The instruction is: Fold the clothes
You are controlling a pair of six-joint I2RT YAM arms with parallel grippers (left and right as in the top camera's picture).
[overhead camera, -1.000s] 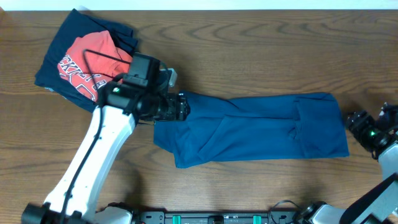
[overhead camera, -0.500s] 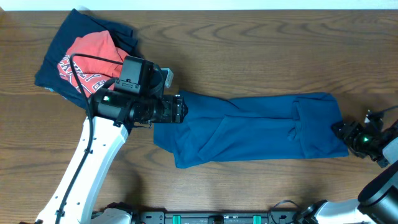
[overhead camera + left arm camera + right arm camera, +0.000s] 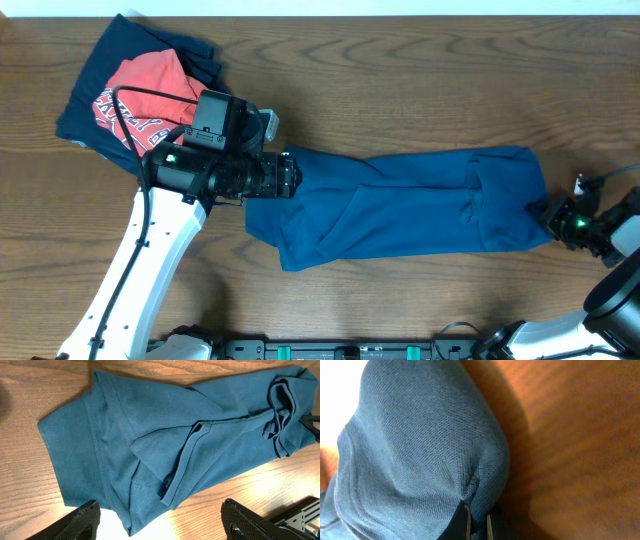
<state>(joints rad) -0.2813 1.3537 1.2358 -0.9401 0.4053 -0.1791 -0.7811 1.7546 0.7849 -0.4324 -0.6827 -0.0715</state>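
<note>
Blue T-shirt [image 3: 400, 205]: stretched left to right across the middle of the overhead frame as a long, rumpled band on the wooden table [image 3: 420, 80]. Folds and a seam ridge cross its middle.
Shirt's right end: bunched into a small hump at the right edge of the frame.
Right gripper [image 3: 540, 213]: low at the far right of the overhead frame, on the shirt's right end. Its fingers are together, clamped on a pinch of the blue cloth, which swells up around the tips in the wrist view.
Left gripper [image 3: 160, 507]: over the shirt's left end, centre-left in the overhead frame. Its fingers stand wide apart with nothing between them. They do not touch the cloth.
Left arm [image 3: 150, 260]: white, slanting up from the bottom left of the frame.
Red tee [image 3: 150, 85]: upper left of the frame, with white lettering, lying on top of the navy garment.
Navy garment [image 3: 95, 75]: upper left corner, spread under the red tee, well apart from the blue shirt.
</note>
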